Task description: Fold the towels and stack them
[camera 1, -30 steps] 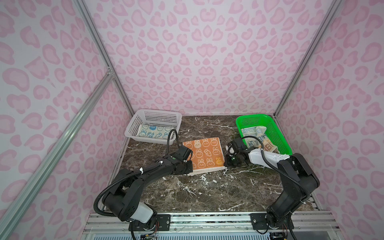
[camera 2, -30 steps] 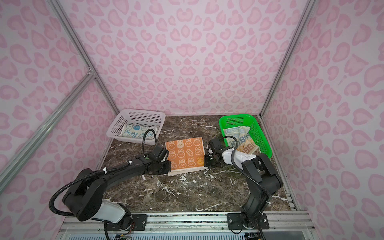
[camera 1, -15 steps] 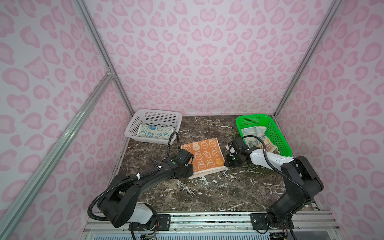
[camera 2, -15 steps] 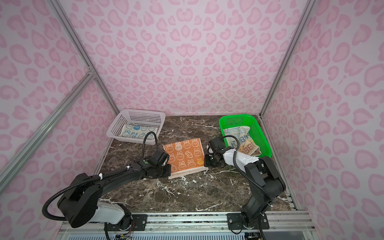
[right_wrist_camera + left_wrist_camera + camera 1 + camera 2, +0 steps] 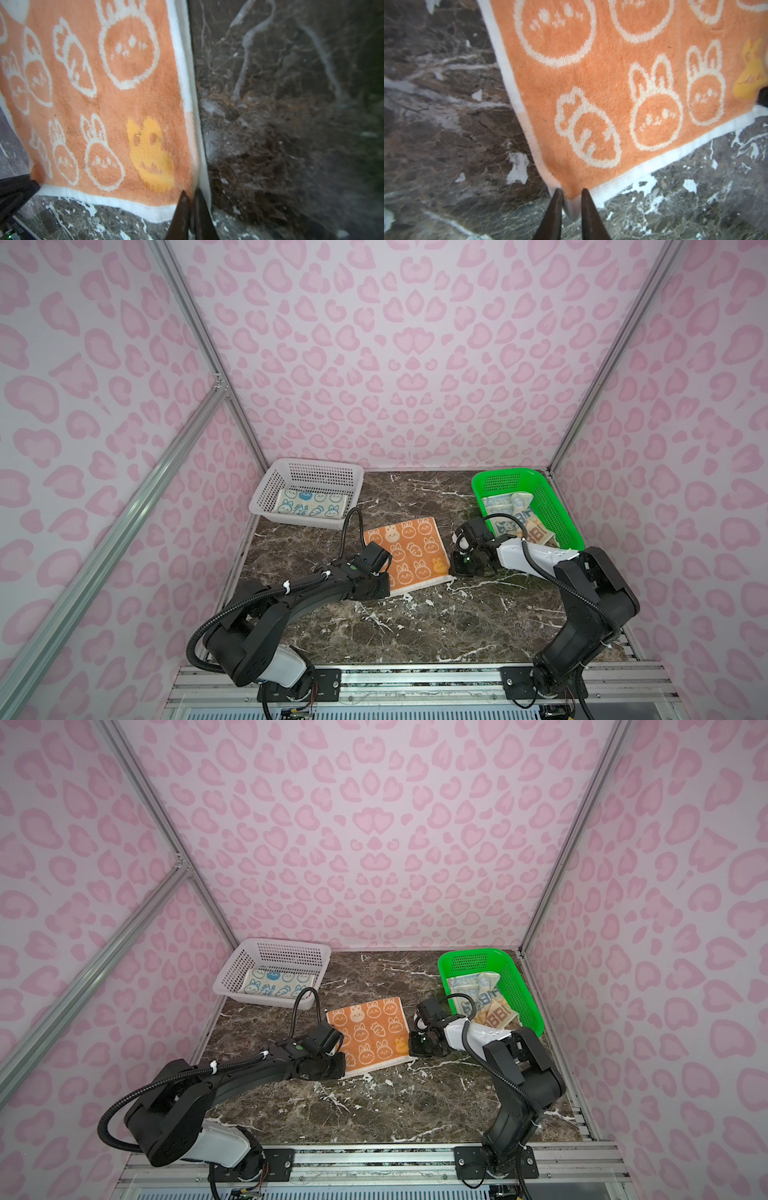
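Note:
An orange towel printed with bunnies lies flat on the marble table between the baskets. My left gripper sits low at its near left corner. Its jaws are slightly parted, and the white corner lies loose between them. At the near right corner my right gripper has its jaws almost together, pinching the towel's edge. A folded cream towel lies in the white basket. Crumpled lettered towels fill the green basket.
The white basket stands at the back left and the green basket at the back right, close behind my right arm. Pink patterned walls and metal posts close in the table on three sides. Bare marble stretches in front of the orange towel.
The orange towel swung slightly and has settled flat again. My left jaws have parted from a tight pinch on its corner, and the right jaws have eased a little.

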`<action>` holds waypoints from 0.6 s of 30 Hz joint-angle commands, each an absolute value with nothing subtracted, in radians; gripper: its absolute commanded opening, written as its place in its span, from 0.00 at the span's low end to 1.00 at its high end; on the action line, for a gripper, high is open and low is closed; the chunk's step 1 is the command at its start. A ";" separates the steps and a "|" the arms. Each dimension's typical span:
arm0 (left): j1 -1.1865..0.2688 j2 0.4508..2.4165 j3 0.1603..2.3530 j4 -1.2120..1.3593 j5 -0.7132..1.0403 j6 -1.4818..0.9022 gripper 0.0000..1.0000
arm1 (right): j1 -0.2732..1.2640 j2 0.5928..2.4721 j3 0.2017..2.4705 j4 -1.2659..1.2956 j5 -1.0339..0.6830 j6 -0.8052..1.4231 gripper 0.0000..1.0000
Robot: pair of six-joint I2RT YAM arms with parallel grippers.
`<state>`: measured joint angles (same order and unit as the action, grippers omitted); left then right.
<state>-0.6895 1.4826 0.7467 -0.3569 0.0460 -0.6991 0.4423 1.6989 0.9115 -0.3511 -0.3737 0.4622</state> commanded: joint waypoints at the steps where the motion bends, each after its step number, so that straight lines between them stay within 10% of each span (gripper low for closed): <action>1: -0.695 1.474 0.756 -0.341 0.079 -0.657 0.29 | 0.442 1.688 0.911 -0.350 -0.357 0.461 0.21; 11: -0.699 1.337 0.869 -0.494 -0.140 -0.548 0.45 | 0.464 1.564 0.934 -0.389 -0.351 0.462 0.78; 13: -0.693 1.336 0.913 -0.534 -0.177 -0.547 0.92 | 0.465 1.528 0.932 -0.363 -0.378 0.472 0.89; 18: -0.684 1.361 0.963 -0.524 -0.144 -0.576 1.00 | 0.465 1.505 0.925 -0.283 -0.469 0.508 0.99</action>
<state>-0.6880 1.3563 0.9520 -0.5041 -0.1322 -0.5587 0.4644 1.5051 0.9295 -0.3435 -0.4084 0.4789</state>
